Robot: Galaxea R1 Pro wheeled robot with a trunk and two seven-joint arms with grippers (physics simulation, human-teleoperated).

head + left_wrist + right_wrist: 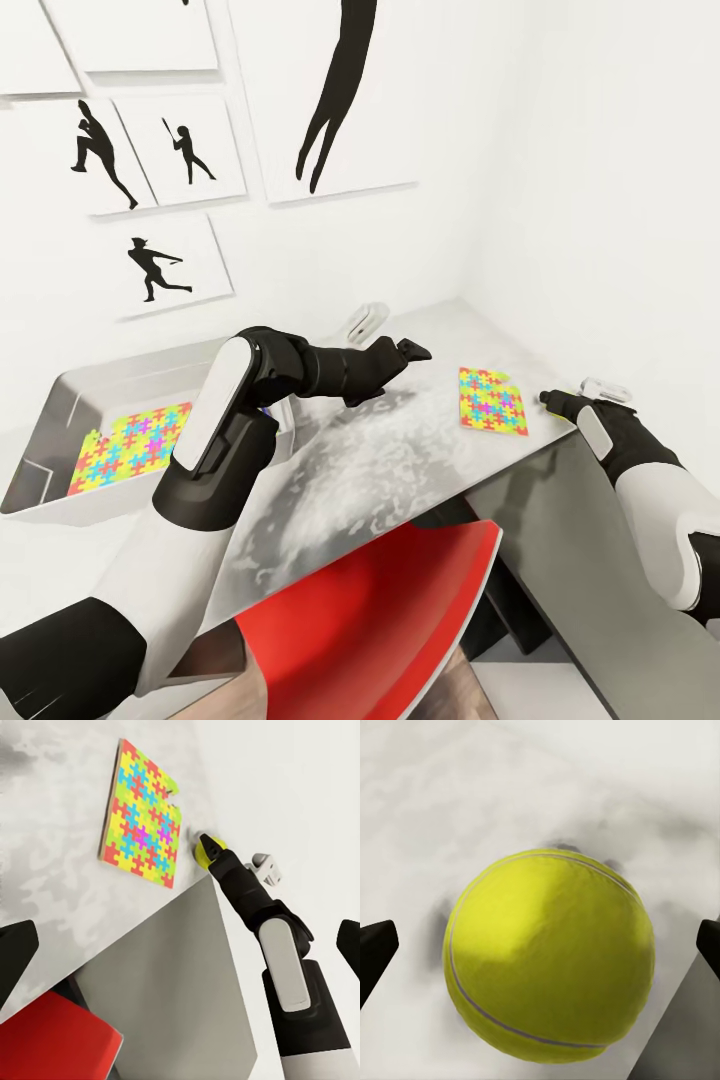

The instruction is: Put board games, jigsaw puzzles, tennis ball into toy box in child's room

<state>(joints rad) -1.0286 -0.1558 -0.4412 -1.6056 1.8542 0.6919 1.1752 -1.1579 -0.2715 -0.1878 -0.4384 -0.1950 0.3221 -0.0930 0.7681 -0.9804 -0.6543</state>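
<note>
The right gripper (540, 945) reaches the tennis ball (549, 956) on the marbled counter (380, 470), fingers spread either side. Beside it lies a jigsaw puzzle (491, 401). The left gripper (418, 350), fingers apart, hovers empty. Another puzzle (130, 446) lies in the toy box (60, 385).

White walls (560, 150), silhouette prints (165, 150), red chair (380, 620).

Head looks down; wrists near table (400, 450), sharing ball (547, 956).
</note>
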